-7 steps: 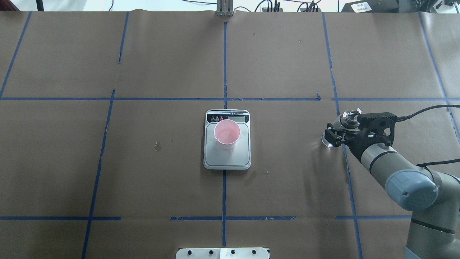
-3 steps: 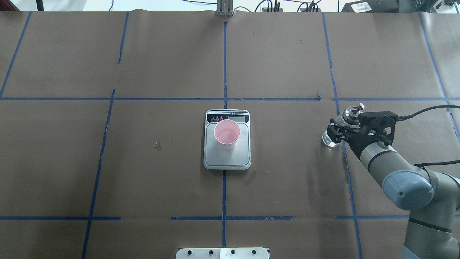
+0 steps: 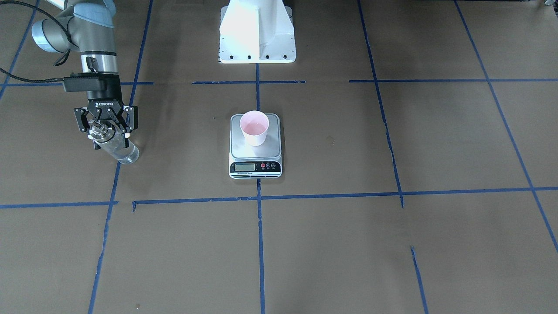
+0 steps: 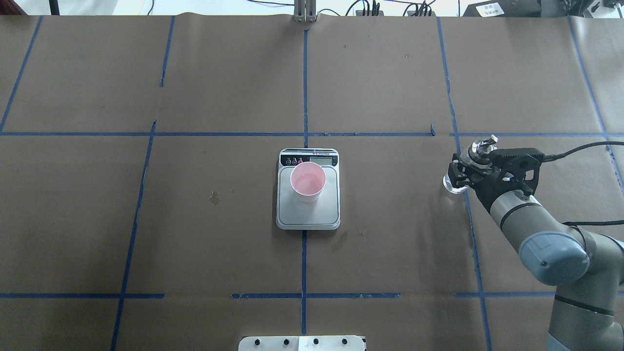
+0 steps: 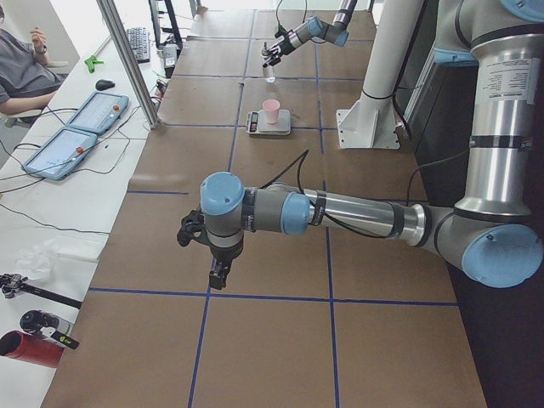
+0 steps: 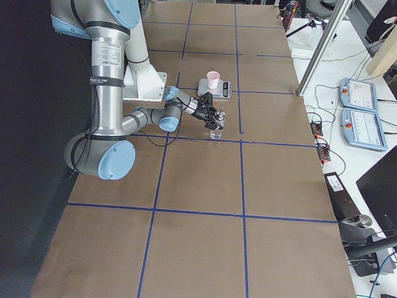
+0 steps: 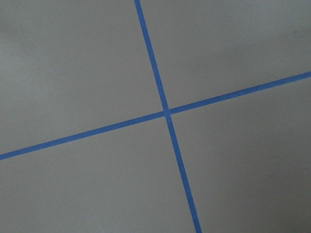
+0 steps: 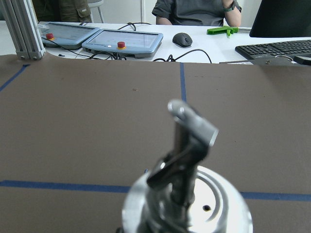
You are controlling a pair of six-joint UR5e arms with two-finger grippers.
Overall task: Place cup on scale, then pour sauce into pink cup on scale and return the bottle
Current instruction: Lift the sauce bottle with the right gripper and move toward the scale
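- Your right gripper [image 3: 106, 131] is clenched on the bottle [image 3: 122, 151] just below its silver cap. It is well apart from the scale [image 3: 255, 166], on the robot's right of it.
- The cup [image 3: 254, 127] stands upright on the scale's steel platform.
- Your left gripper [image 5: 215, 279] hangs far from the scale. Whether it is clenched or released cannot be told.

Right arm [image 4: 512, 214] and left arm [image 5: 365, 217]: silver-grey tubes, pale blue joint caps, black rings at joints. Right hand [image 3: 107, 133] black, white ROBOTIQ lettering, black camera block at wrist, black cable [image 4: 580, 146] plugged in. Left hand [image 5: 217, 274] black too. White pedestal [image 3: 256, 35], dark screws along its foot.
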